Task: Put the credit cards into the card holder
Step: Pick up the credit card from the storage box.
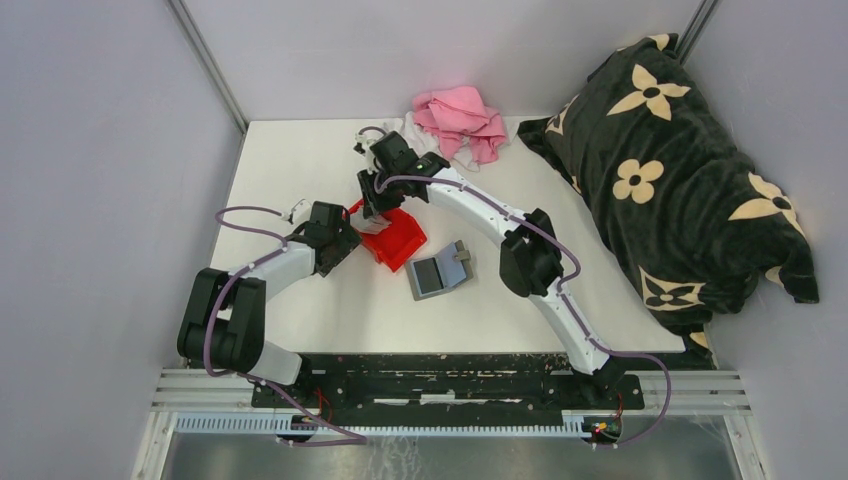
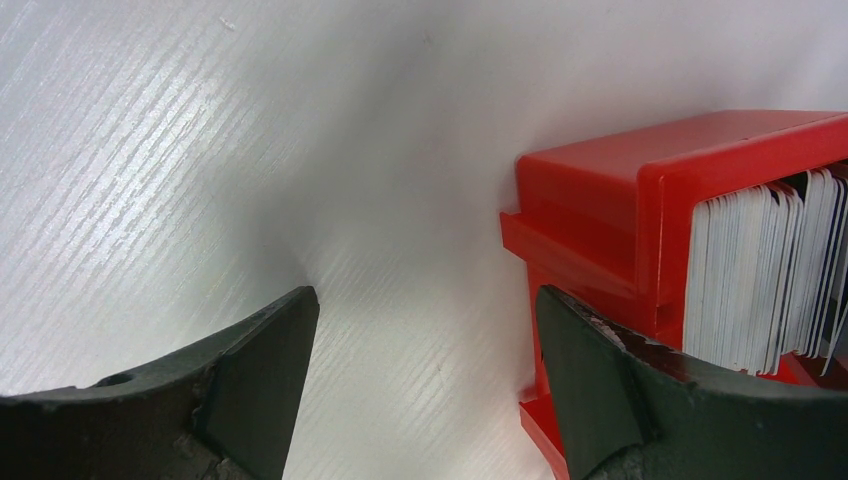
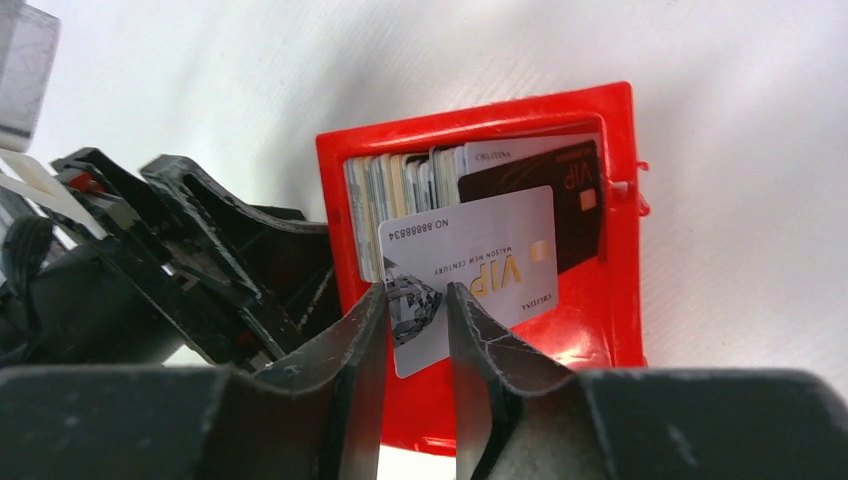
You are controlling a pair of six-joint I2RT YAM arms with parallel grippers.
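On the white table (image 1: 300,170), the credit cards (image 3: 470,255) stand in a red bin (image 1: 400,240). The right gripper (image 3: 415,300) straddles one card; whether it is clamped I cannot tell. The left gripper (image 2: 425,310) gapes wide beside the bin. The card holder (image 1: 436,274) lies open nearby.

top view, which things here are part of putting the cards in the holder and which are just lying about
For the job: credit cards, standing in the red bin; card holder; right pincer at the cards.
Just lying about: pink cloth; flowered black blanket.
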